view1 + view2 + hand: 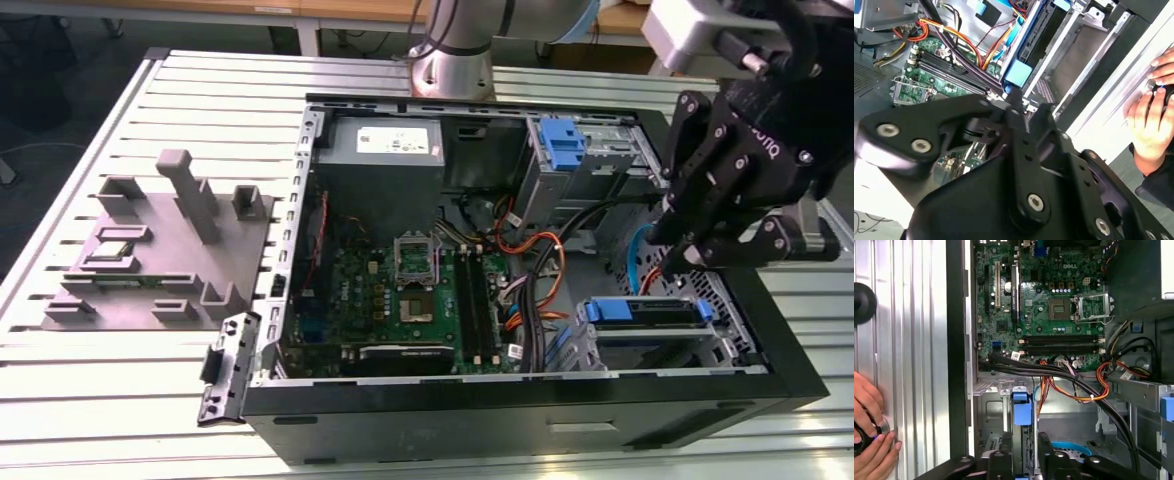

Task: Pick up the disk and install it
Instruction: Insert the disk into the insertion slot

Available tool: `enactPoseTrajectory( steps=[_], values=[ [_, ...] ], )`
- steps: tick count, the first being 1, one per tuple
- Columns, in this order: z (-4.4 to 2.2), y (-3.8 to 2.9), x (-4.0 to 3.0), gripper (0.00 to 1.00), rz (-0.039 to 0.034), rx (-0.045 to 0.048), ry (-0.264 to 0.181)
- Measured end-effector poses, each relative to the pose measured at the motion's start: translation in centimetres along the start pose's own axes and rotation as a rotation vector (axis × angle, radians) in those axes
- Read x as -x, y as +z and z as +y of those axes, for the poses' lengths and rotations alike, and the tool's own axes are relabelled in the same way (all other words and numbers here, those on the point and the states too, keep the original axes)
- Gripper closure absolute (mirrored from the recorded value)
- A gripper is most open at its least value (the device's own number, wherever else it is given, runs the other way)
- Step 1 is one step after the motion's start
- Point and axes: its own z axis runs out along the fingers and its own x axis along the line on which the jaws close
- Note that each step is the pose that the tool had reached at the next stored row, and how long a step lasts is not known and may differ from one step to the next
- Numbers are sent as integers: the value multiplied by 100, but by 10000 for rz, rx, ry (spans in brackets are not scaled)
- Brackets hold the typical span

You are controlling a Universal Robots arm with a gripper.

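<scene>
Pincer [687, 262] hangs over the drive-bay corner of the open computer case [534, 410]. Fingers [1046, 455] stand narrowly apart in the first wrist view, with nothing clamped between them. Disk [645, 311] sits directly under the pincer in the bay, its blue carrier end toward it. As far as the exterior view shows, the two are apart.

Print: white lettering on the pincer's housing, a white label [398, 140] on the power supply across the case from the pincer, and white marks on the motherboard [1054, 305].

Close beside the disk run a black cable bundle [1069, 377] and orange wires [1104, 380]. A blue curved piece [1069, 446] lies right by one finger. Upright blue latch [563, 145] on a grey cage stands near, beyond the pincer. Grey fixture block [160, 250] lies well apart on the slatted surface [120, 380]. A hand [869, 430] rests on the surface outside the case wall, near the pincer.
</scene>
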Motion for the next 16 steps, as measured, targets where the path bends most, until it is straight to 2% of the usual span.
enactPoseTrajectory(
  steps=[2, 3, 4, 5, 7, 16],
  values=[
    [0, 36, 0, 76, 2, -7, 1],
    [0, 54, 0, 76, 4, -9, 1],
    [0, 71, 0, 82, 6, -12, 1],
    [0, 89, 0, 82, 6, -15, 1],
    [0, 127, 1, 90, 5, -17, 1],
    [0, 280, 1, 90, 4, -27, 2]
  ],
)
